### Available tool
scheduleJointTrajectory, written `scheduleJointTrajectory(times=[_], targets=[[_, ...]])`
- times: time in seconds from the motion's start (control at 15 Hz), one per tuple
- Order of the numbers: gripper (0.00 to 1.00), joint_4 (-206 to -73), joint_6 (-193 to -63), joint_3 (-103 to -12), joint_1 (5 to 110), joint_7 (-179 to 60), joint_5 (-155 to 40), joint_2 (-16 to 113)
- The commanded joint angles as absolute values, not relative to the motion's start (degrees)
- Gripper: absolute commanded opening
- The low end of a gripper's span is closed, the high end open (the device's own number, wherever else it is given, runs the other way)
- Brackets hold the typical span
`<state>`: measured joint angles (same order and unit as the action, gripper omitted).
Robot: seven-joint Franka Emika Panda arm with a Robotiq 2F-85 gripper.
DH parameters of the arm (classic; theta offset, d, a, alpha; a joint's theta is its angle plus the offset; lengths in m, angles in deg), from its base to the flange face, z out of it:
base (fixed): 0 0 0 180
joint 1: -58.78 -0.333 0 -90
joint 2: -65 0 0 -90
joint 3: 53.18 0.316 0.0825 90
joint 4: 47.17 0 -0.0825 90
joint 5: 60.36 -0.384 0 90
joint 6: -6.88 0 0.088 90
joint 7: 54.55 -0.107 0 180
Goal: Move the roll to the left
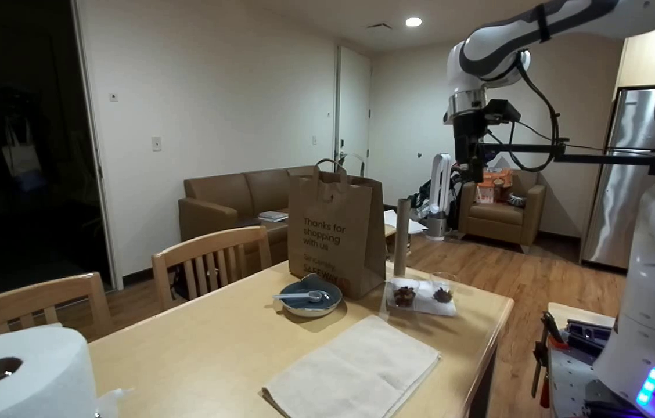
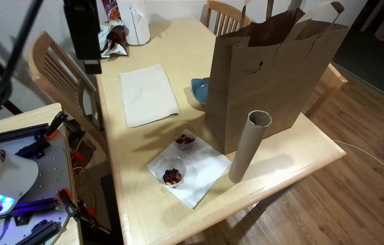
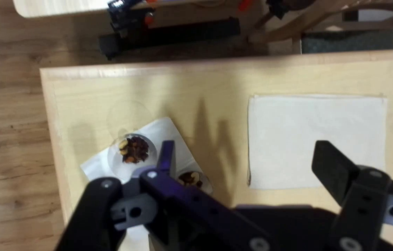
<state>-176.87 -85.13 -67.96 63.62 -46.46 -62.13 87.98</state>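
A brown sofa (image 1: 217, 194) stands in the background, in an exterior view, beyond the pale wooden worktop (image 1: 200, 348). The arm (image 1: 507, 43) reaches out overhead, and the wrist view shows its jaws spread wide apart, well above the worktop. Wooden chairs (image 1: 205, 244) stand along the worktop's sides. A brown paper bag (image 1: 333, 232), printed with "Thanks for shopping with us", stands upright toward one end. A folded pale cloth (image 2: 149, 95) lies flat, a little apart from the bag. A white paper towel roll (image 2: 141, 23) stands upright toward the opposite end, seen in both exterior views; a silver-and-dark packet (image 2: 113, 39) is just beside it. A white napkin (image 2: 205, 163) lies flat near a corner of the worktop. The cardboard roll (image 2: 250, 146) also stands there, upright on its end, just beside both the napkin and the paper bag. A blue dish (image 1: 316, 284) sits just beside the bag, on another side of it. Two clear cups (image 2: 170, 161) stand on the napkin, each holding dark and pale pieces (image 2: 172, 177). A pale spoon (image 1: 298, 296) lies in the dish, its handle reaching over the rim.
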Motion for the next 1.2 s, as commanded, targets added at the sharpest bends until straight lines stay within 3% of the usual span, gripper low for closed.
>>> scheduleJointTrajectory(times=[0.0, 0.07, 0.4, 0.93, 1.0, 1.13], targets=[[1.0, -168.06, -75.02, -67.68, 67.01, -45.68, -55.43, 80.76], [1.0, -172.9, -79.8, -67.32, 66.31, -45.34, -58.43, 84.56], [1.0, -167.44, -73.55, -67.28, 67.11, -43.79, -54.8, 79.23], [1.0, -151.3, -61.12, -69.21, 68.16, -21.5, -37.55, 65.68], [1.0, -157.01, -65.11, -68.56, 68.12, -26.9, -40.6, 70.53], [1.0, -153.93, -63.38, -68.63, 68.78, -23.92, -38.92, 67.69]])
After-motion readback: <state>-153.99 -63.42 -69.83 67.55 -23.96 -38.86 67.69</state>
